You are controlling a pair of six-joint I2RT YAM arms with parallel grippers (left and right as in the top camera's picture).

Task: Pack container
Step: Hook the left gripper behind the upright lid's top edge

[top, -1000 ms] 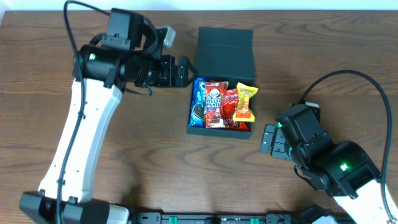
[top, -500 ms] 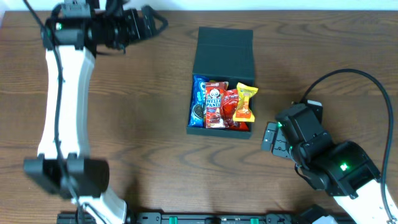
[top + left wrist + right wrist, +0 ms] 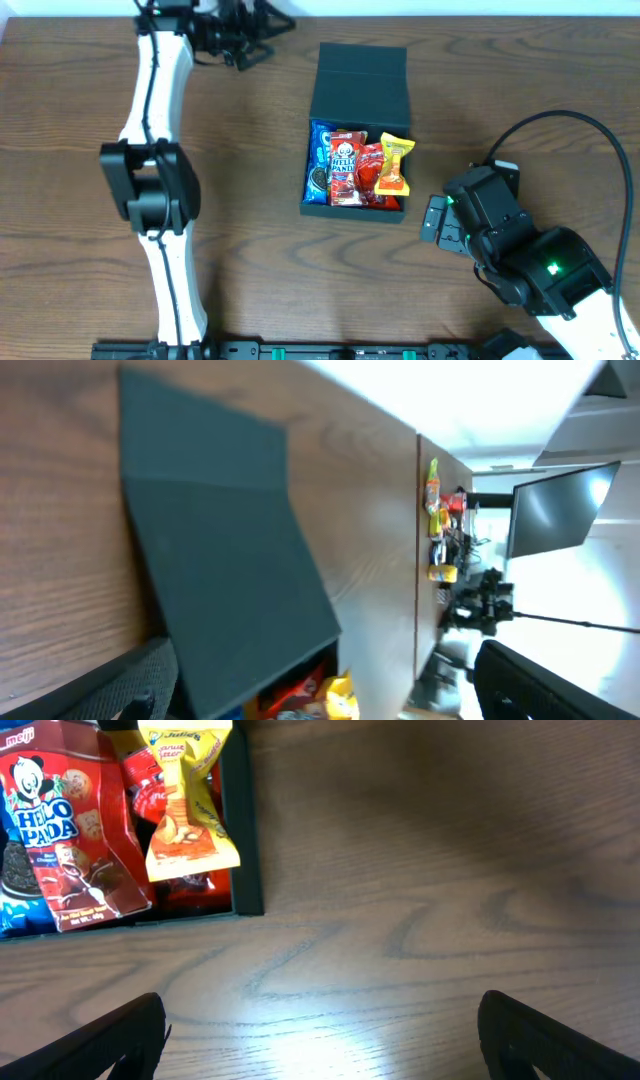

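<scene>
So the container (image 3: 352, 210) sat upper-middle on the table (image 3: 250, 250), lid (image 3: 361, 82) flopped back toward the top edge, already stuffed with snack packets (image 3: 345, 168). Looked to me like filling was done and only closing was left. That'd mean getting under the lid's far edge and swinging it over, and the yellow packet (image 3: 394, 165) poking over the right rim might snag. Left gripper (image 3: 264, 28) hung at the upper left, spread wide and empty. Right gripper (image 3: 431, 222), lower right just beside the box corner, was also wide apart and empty.

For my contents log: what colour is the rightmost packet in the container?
The packet is mainly yellow; the right wrist view shows it best.
</scene>
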